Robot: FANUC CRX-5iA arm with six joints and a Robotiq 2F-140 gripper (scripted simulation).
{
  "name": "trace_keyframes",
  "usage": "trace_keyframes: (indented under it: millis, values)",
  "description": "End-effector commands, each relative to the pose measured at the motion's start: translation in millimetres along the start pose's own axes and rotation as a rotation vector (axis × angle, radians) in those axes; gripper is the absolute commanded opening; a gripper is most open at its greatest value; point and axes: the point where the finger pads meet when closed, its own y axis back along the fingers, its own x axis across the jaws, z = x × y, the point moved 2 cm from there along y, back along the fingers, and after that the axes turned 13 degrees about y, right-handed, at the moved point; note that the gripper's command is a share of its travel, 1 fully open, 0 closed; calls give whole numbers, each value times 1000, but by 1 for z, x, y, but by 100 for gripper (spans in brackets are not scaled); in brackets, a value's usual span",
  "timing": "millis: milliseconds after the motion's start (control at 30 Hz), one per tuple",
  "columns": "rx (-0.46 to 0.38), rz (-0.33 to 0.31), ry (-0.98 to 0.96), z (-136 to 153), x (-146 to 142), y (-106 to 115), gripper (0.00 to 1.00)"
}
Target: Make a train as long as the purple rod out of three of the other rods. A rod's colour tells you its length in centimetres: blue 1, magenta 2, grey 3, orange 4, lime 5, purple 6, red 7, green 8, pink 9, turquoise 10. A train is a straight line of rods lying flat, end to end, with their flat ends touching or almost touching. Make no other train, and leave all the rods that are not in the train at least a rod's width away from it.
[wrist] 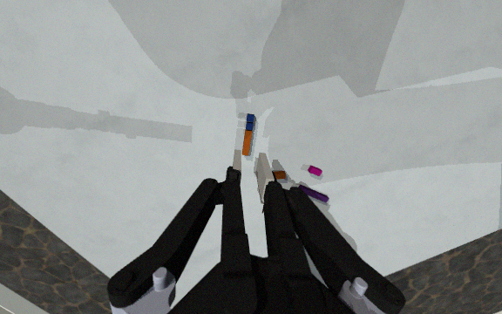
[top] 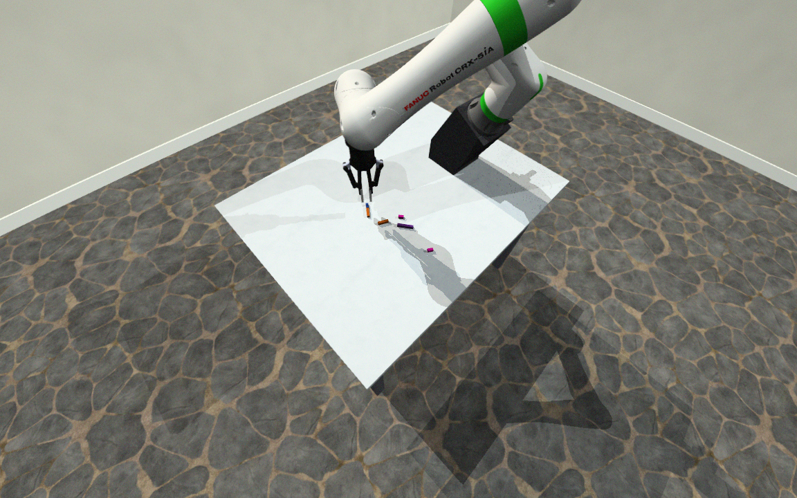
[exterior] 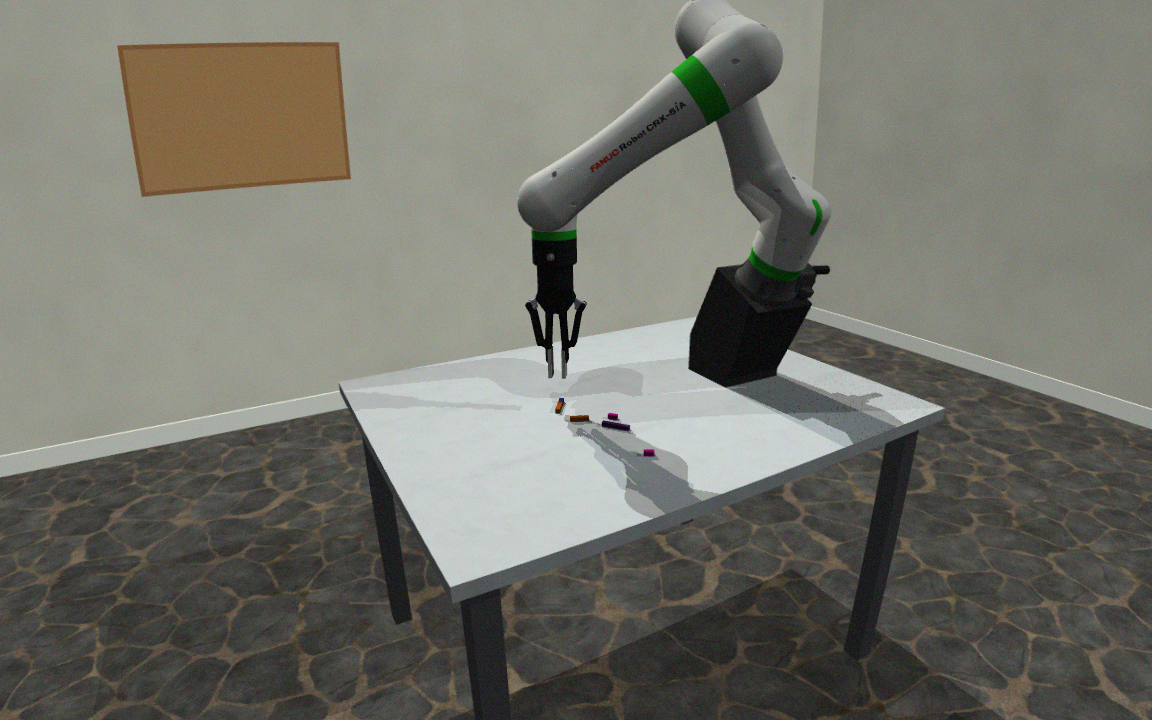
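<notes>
My gripper (top: 366, 201) (exterior: 557, 377) (wrist: 248, 161) is open, with a narrow gap and nothing between the fingertips, above the table. Two blue rods, the farther one (wrist: 250, 117) and the nearer one (wrist: 249, 126), and an orange rod (top: 368, 212) (exterior: 558, 407) (wrist: 247, 143) lie flat in a line, end to end, with the orange at one end. In the wrist view they are just beyond the fingertips. The purple rod (top: 405, 225) (exterior: 615, 425) (wrist: 315, 194) lies apart from them. In the top and exterior views the blue rods are too small to tell apart.
A second orange rod (top: 382, 221) (exterior: 578, 418) (wrist: 280, 174) lies between the line and the purple rod. One magenta rod (top: 400, 216) (exterior: 612, 415) (wrist: 315, 170) lies beside the purple rod. Another magenta rod (top: 429, 250) (exterior: 648, 453) lies nearer the table's front edge.
</notes>
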Motion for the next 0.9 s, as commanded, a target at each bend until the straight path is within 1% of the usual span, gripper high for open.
trace_keyframes:
  millis: [0,233,267,867]
  values:
    - [0,0,0,0,0,8,15]
    - [0,0,0,0,0,12,15]
    - [0,0,0,0,0,12,100]
    - [0,0,0,0,0,12,100]
